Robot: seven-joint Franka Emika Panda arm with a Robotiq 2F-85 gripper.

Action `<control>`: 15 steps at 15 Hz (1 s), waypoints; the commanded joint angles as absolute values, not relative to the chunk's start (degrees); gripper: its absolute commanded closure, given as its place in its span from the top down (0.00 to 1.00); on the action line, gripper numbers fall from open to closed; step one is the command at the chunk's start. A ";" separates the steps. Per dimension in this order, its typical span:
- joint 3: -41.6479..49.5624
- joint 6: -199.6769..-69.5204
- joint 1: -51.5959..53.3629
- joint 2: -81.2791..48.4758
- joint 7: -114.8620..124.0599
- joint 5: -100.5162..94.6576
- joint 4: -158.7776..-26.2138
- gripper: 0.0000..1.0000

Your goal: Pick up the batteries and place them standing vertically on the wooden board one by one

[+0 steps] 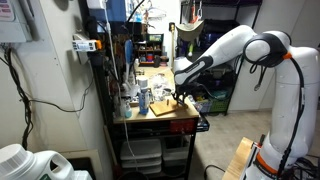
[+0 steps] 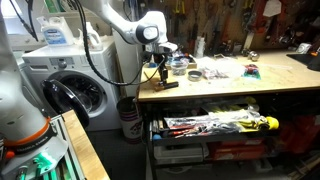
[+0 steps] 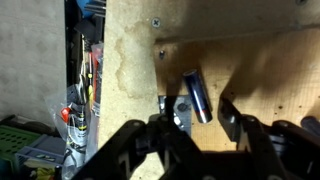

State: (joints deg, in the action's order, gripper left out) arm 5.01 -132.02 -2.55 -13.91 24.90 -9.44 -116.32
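Wrist view: my gripper (image 3: pixel 198 104) stood open, fingers (image 3: pixel 229 108) spread wider than the battery (image 3: pixel 194 92) and clamped on nothing. The battery lay on its side between them, skewed to the jaw line, on the wooden board (image 3: pixel 270 70) close to its edge, where the paler tabletop (image 3: pixel 130 60) begins. Could not tell whether the near finger touched it.

Risks as I judged them:
- Closing on a skewed cylinder could roll it or squirt it out of the pads, possibly off the board edge.
- A pinch near one end would let it swing, so it would set down leaning and topple.
- The task wants it upright, and a small base falls at the slightest nudge on release.

The wrist view alone showed the battery and the jaw gap. In both exterior views the battery was too small to see. They gave what the wrist missed: my gripper (image 1: pixel 178 97) low over the board (image 1: pixel 160 108) at the bench end, and the arm reaching down among clutter (image 2: pixel 215 72).
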 commanded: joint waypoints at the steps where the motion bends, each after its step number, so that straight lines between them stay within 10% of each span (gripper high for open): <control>1: 5.46 -131.65 -1.90 -14.09 23.56 -8.44 -116.05 0.40; 10: 5.99 -131.95 -0.74 -13.26 26.31 -10.61 -116.50 0.03; 15: 7.51 -132.29 2.79 -10.28 39.00 -21.29 -117.74 0.04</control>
